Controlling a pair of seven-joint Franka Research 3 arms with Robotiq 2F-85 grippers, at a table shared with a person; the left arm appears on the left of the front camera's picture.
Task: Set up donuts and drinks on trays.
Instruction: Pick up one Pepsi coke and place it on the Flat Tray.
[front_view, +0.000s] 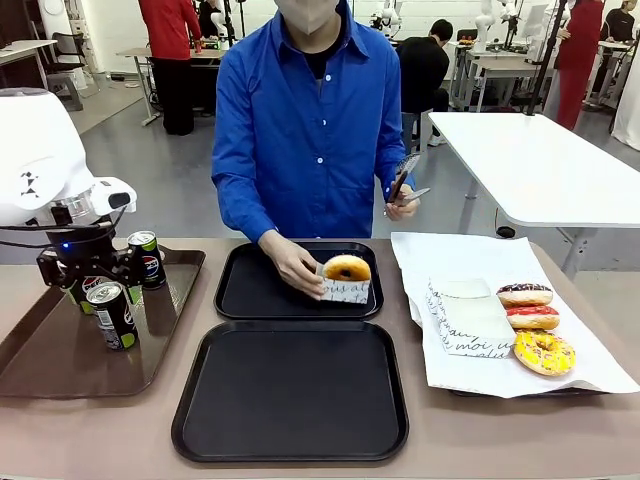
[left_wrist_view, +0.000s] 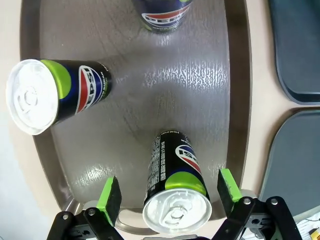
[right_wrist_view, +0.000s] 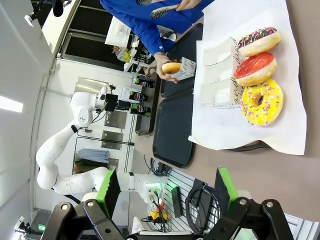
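Three drinks stand on a brown tray (front_view: 50, 350). My left gripper (left_wrist_view: 169, 197) is open, and its green pads (left_wrist_view: 110, 199) flank one can (left_wrist_view: 175, 185) without touching it. The front view shows this gripper (front_view: 88, 285) beside the other two cans (front_view: 113, 315) (front_view: 147, 258). Two black trays lie mid-table, the near one (front_view: 290, 390) bare. On the far tray (front_view: 255, 290) the person's hand holds a boxed glazed donut (front_view: 346, 278). A chocolate (front_view: 524, 294), a red (front_view: 532, 317) and a yellow donut (front_view: 544, 352) lie on white paper. Off to their near side my right gripper (right_wrist_view: 166, 192) is open, holding nothing.
The person's other hand holds tongs (front_view: 405, 182) above the table's far edge. Open white paper boxes (front_view: 468, 315) stand on the white paper (front_view: 450, 255) left of the donuts. The brown tray's rim (left_wrist_view: 237, 100) runs close to the black trays (left_wrist_view: 300, 45).
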